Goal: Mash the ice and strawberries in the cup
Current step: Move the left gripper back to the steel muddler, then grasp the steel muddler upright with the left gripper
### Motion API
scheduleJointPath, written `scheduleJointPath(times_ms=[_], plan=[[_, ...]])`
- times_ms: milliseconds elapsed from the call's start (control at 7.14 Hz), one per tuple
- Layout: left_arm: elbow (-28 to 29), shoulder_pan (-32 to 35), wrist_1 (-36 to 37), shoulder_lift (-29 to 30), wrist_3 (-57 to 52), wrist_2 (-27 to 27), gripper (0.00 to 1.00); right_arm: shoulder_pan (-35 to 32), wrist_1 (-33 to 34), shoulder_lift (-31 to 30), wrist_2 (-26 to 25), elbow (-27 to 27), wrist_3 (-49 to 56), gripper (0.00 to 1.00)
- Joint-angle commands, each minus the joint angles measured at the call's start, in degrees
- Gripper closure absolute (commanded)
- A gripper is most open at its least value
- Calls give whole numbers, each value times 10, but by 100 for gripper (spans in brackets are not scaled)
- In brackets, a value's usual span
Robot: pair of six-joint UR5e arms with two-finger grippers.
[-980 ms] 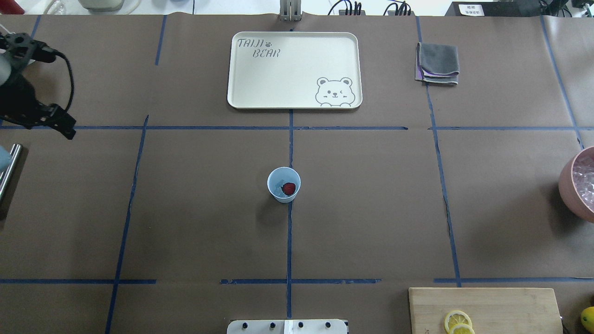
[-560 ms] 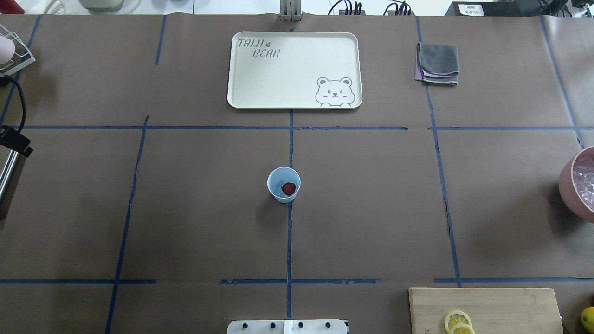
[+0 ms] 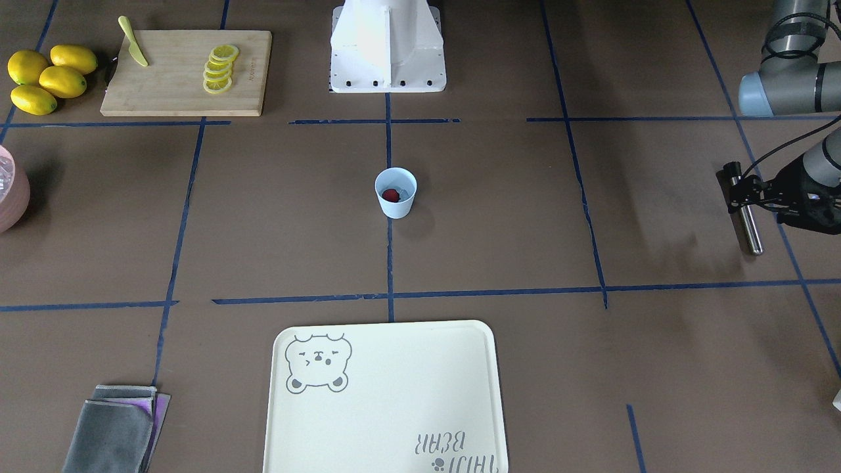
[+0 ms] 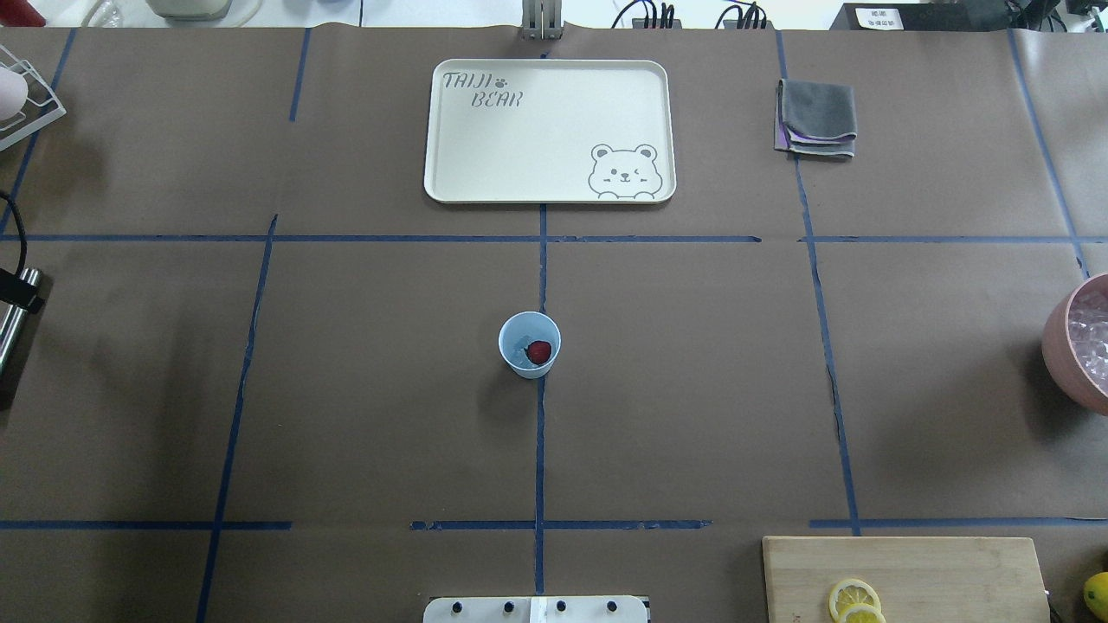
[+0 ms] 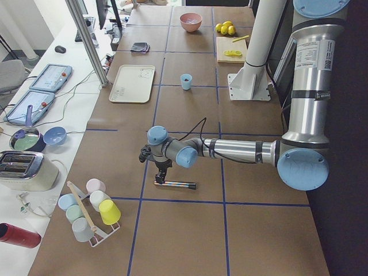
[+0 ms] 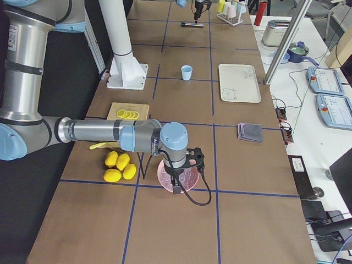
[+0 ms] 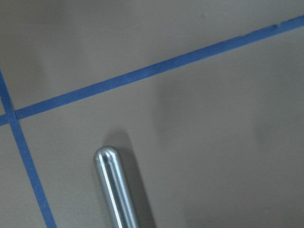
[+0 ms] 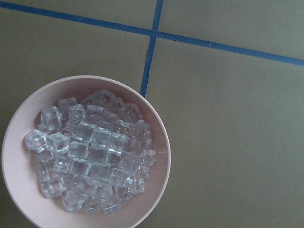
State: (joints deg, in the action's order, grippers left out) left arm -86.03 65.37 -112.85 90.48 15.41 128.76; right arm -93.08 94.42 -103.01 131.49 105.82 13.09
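Observation:
The pale blue cup (image 4: 529,344) stands upright at the table's middle, also in the front view (image 3: 395,192). A dark-red strawberry (image 4: 538,351) lies in it beside a faint clear ice cube (image 4: 520,348). A pink bowl (image 8: 161,142) full of ice cubes (image 8: 90,152) sits at the right edge (image 4: 1060,346). My left gripper (image 3: 737,189) is low over the upper end of a metal rod (image 3: 749,223) lying on the table, fingers apart on either side. My right gripper (image 6: 177,184) hangs over the pink bowl; it is open.
A cream bear tray (image 4: 545,130) lies at the far middle, with a folded grey cloth (image 4: 816,117) to its right. A cutting board (image 4: 909,571) with lemon slices (image 4: 854,599) is near right, with whole lemons (image 3: 46,75) beside it. A cup rack (image 5: 86,210) stands past the rod.
My left gripper has moved from the far left towards the near side and down onto the metal rod, mostly leaving the overhead view. The cup and the rod have not moved.

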Motion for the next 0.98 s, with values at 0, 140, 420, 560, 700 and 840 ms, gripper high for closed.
scheduleJointPath(times_ms=[0, 140, 420, 560, 700, 840], plan=[[31, -1, -23, 1, 26, 0, 2, 0, 0, 0, 0, 0, 0, 1], [54, -2, -55, 3, 50, 0, 4, 0, 0, 0, 0, 1, 0, 1], [75, -5, -94, 8, 114, 1, 13, 0, 0, 0, 0, 1, 0, 1], [74, -5, -94, 9, 120, 1, 15, 0, 0, 0, 0, 1, 0, 1], [76, -6, -94, 10, 120, 1, 15, 0, 0, 0, 0, 1, 0, 1], [77, -6, -94, 10, 120, 1, 15, 0, 1, 0, -1, 0, 0, 1]])
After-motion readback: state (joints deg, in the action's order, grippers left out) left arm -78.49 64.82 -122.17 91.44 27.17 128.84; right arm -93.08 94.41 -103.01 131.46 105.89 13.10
